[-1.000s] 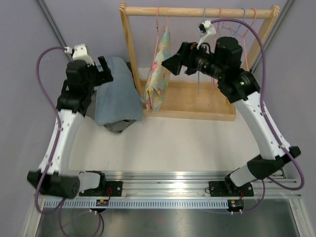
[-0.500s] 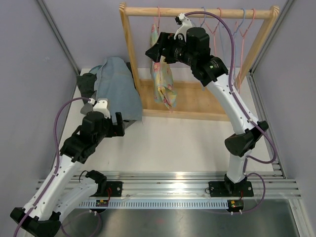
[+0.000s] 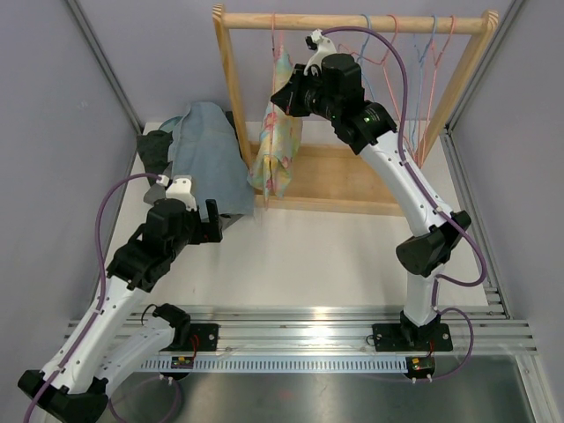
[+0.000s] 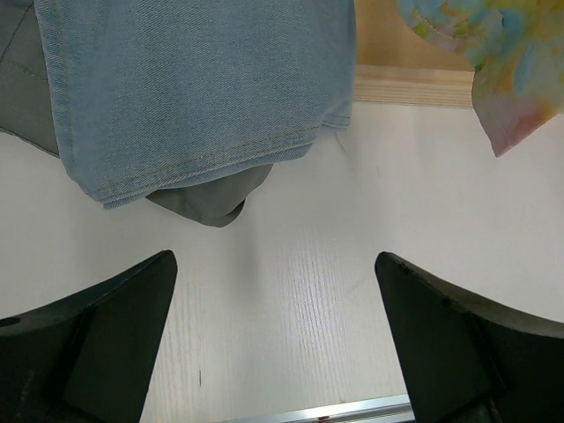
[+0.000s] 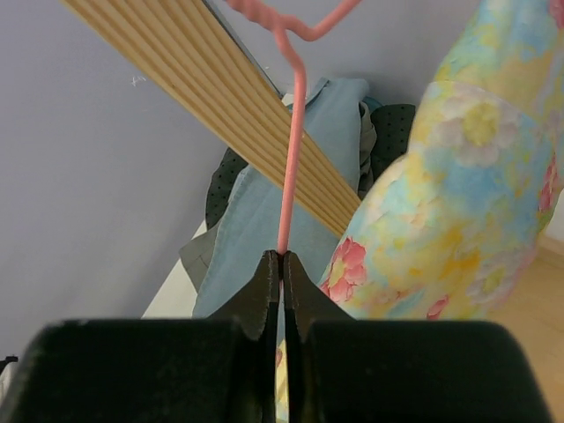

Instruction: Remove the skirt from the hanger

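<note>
The skirt is a floral yellow, blue and pink cloth hanging from a pink hanger at the left end of the wooden rack's rail. My right gripper is up at the top of the skirt. In the right wrist view the right gripper is shut on one of the hanger's thin pink side wires, just below the twisted neck, with the skirt to its right. My left gripper hovers well above the white table. Its fingers are spread wide, so it is open with nothing between them. The skirt's lower corner shows there.
A blue denim garment lies over darker grey clothes at the table's left, just beyond the left gripper. Several empty wire hangers hang further right on the rail. The rack's wooden base and left post stand behind the skirt.
The right gripper has closed on one of the hanger's side wires and the skirt has swung left. The left arm pulled back from the denim pile toward the near edge, then stayed still.
</note>
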You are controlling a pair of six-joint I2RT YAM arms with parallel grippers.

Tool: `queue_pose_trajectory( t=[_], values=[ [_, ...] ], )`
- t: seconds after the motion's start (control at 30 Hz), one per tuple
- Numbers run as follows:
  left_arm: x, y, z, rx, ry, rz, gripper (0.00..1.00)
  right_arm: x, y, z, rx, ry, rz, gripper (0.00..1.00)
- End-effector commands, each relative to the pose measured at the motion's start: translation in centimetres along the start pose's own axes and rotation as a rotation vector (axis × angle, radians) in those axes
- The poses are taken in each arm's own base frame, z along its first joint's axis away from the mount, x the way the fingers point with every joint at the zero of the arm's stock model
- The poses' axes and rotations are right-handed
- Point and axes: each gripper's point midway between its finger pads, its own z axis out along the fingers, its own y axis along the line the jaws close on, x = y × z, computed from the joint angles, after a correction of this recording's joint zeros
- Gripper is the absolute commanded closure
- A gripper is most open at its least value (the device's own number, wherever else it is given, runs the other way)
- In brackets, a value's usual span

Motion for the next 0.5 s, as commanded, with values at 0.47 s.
queue_pose_trajectory(
  t=[0.47],
  values=[
    [-6.0, -3.6, -2.5, 0.174, -0.168, -0.005, 0.01, -8.9, 6.2, -8.2, -0.125, -0.225, -0.064, 1.0]
  ],
)
